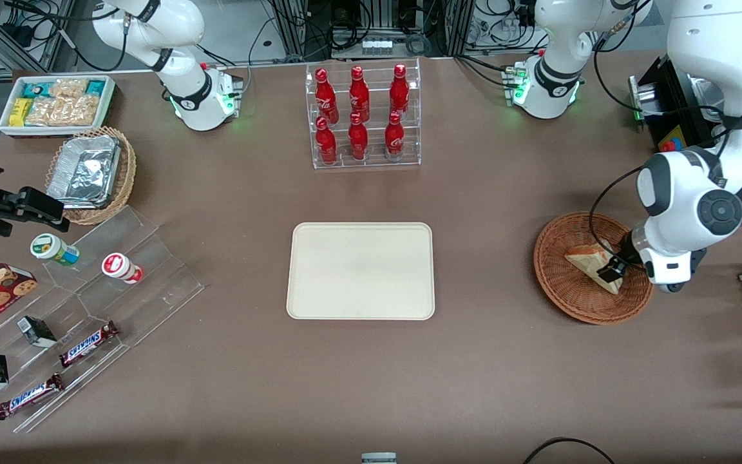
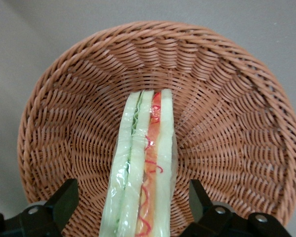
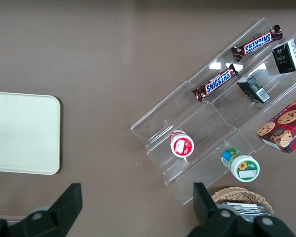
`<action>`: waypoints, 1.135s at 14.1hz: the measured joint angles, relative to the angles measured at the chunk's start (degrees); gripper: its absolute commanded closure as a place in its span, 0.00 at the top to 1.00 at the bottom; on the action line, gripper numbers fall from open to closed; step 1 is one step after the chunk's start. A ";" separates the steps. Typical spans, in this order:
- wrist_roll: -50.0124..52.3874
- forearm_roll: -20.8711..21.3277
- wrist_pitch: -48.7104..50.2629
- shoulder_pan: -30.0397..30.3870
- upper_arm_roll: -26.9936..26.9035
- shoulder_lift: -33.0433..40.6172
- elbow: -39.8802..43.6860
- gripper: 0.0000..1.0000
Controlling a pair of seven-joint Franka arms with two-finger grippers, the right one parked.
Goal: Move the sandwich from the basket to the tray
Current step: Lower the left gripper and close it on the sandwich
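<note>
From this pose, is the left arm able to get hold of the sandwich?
Not yet: the end effector hangs open above the basket, fingers still higher than the sandwich, nothing between them.

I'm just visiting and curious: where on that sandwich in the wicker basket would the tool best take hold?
Probably across the two flat bread faces, coming down from above. The sandwich stands on edge in the basket, filling edge up, so both faces are free. The tool is open, its fingers still above the sandwich.

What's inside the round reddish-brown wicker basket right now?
The basket holds one triangular white-bread sandwich, standing on edge. The open gripper is still above it, fingers clear. The weave beneath the sandwich is hidden.
</note>
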State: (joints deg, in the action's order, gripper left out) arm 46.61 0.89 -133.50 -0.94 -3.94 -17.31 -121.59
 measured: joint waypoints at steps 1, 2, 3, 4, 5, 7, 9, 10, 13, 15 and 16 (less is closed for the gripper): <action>0.29 0.00 -0.31 -0.01 0.02 -0.35 -0.16 0.97; 0.47 -0.01 -0.72 -0.05 0.03 -0.60 -0.21 0.95; 0.61 -0.01 -1.22 -0.12 0.05 -0.84 -0.30 0.95; 0.80 -0.01 -1.71 -0.21 0.08 -1.20 -0.43 0.94; 1.03 -0.01 -1.86 -0.27 0.12 -1.70 -0.50 0.89; 1.28 -0.01 -1.91 -0.31 0.18 -2.63 -0.52 0.72; 1.30 -0.01 -1.91 -0.36 0.22 -3.03 -0.54 0.65; 1.30 -0.01 -1.91 -0.42 0.24 -3.09 -0.56 0.59; 1.18 0.00 -1.90 -0.69 0.45 -3.08 -0.55 0.49; 0.93 0.03 -0.90 -1.61 0.56 -2.79 -0.17 0.40; 0.31 0.04 1.36 -2.16 0.78 -2.38 0.93 0.38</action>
State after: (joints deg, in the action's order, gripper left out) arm 46.92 0.93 -132.14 -3.10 -3.16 -19.69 -120.66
